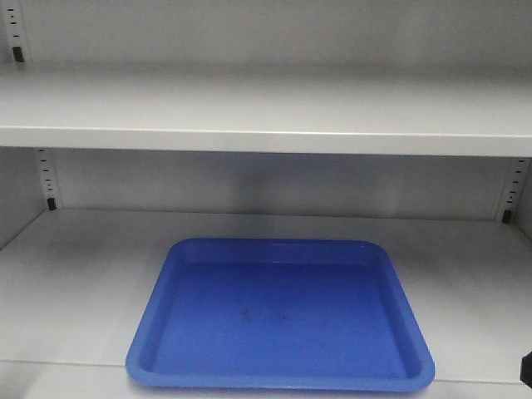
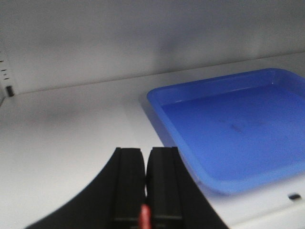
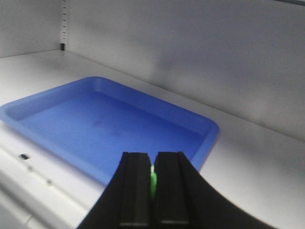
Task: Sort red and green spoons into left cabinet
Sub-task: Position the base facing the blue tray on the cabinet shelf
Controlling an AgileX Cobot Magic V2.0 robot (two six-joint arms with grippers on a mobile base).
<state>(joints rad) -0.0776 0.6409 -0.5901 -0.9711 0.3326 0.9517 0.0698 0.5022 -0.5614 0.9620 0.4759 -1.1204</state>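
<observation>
To the left of the blue tray [image 1: 283, 316], seen from the left wrist camera, the left gripper [image 2: 144, 157] hangs over bare pale shelf just beside the tray's left rim. Its two black jaws are pressed almost together. A thin sliver of the red spoon [image 2: 144, 217] shows in the narrow gap between them, so it appears to be pinching that spoon. The spoon's bowl and handle are hidden.

In the middle, the front camera shows the tray lying flat near the front edge of the lower shelf [image 1: 75, 283] of the left cabinet [image 1: 266, 50], a pale grey interior. Nothing lies in the tray, and no spoon lies on the shelf around it.

To the right of the tray, seen from the right wrist camera, the right gripper [image 3: 151, 160] hangs near the tray's right corner. Its jaws are also nearly closed, with a strip of the green spoon [image 3: 153, 182] clamped between them.

Judging from this, both spoons are picked up and brought inside the cabinet. Neither has been set down yet. Placing and releasing each one is what remains.
</observation>
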